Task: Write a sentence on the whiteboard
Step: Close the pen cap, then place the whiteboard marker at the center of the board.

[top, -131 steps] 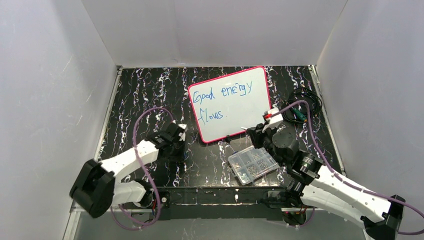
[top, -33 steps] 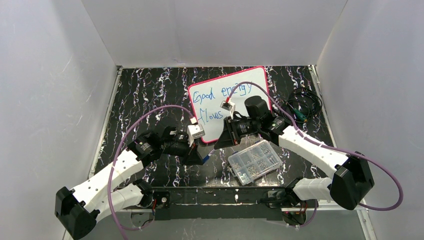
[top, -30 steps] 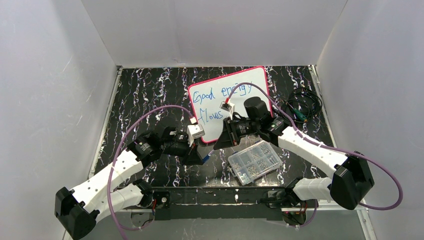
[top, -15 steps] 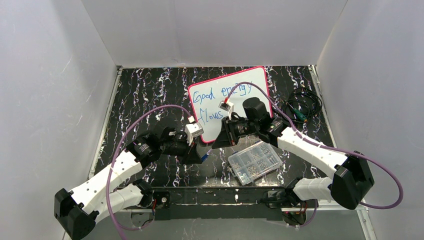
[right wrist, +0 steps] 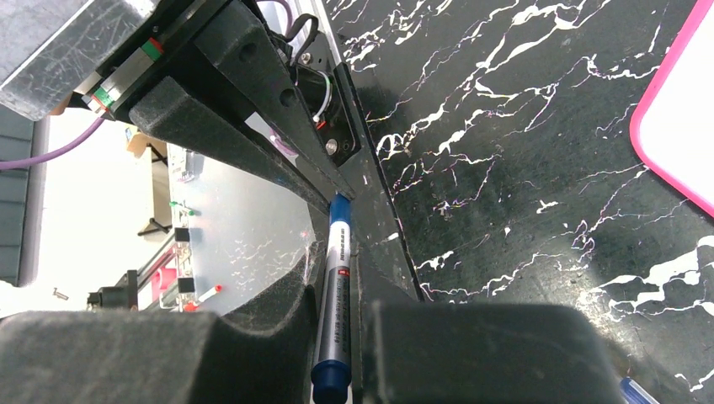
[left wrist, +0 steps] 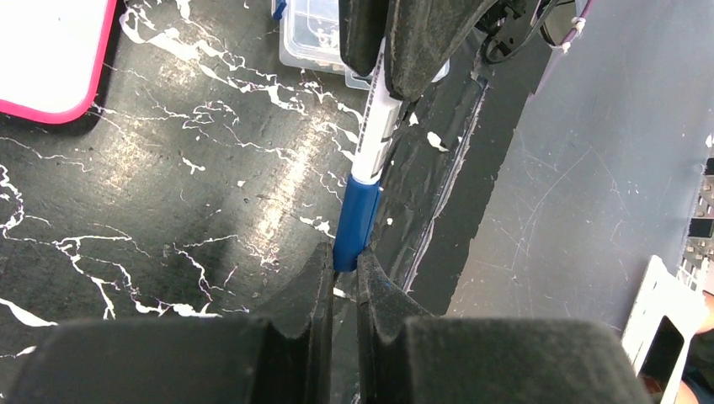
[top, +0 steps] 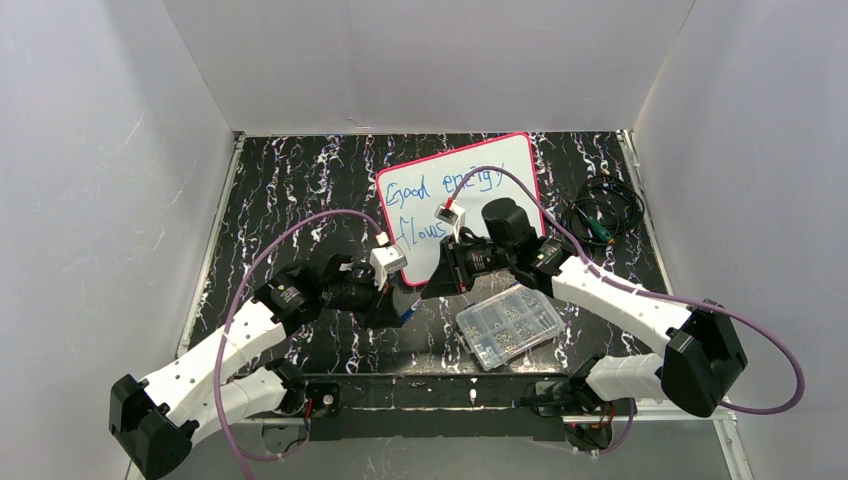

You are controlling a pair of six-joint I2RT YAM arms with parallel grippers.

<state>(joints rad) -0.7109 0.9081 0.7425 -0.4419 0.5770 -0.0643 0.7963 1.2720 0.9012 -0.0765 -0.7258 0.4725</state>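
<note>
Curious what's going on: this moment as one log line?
left gripper: shut on marker cap | right gripper: shut on marker barrel | sentence: written on whiteboard

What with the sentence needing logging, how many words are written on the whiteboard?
3. "Good" at the whiteboard's upper left, "energy" right of it, crossed by a purple cable, "flows." below "Good". The right arm covers the near right corner, so more may be hidden.

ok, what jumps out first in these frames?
The two grippers meet over the black marbled table's near middle: the left gripper shut on the blue cap of a white-barrelled marker, the right gripper shut on its barrel. Behind them, the pink-framed white whiteboard carries two lines of blue handwriting.
</note>
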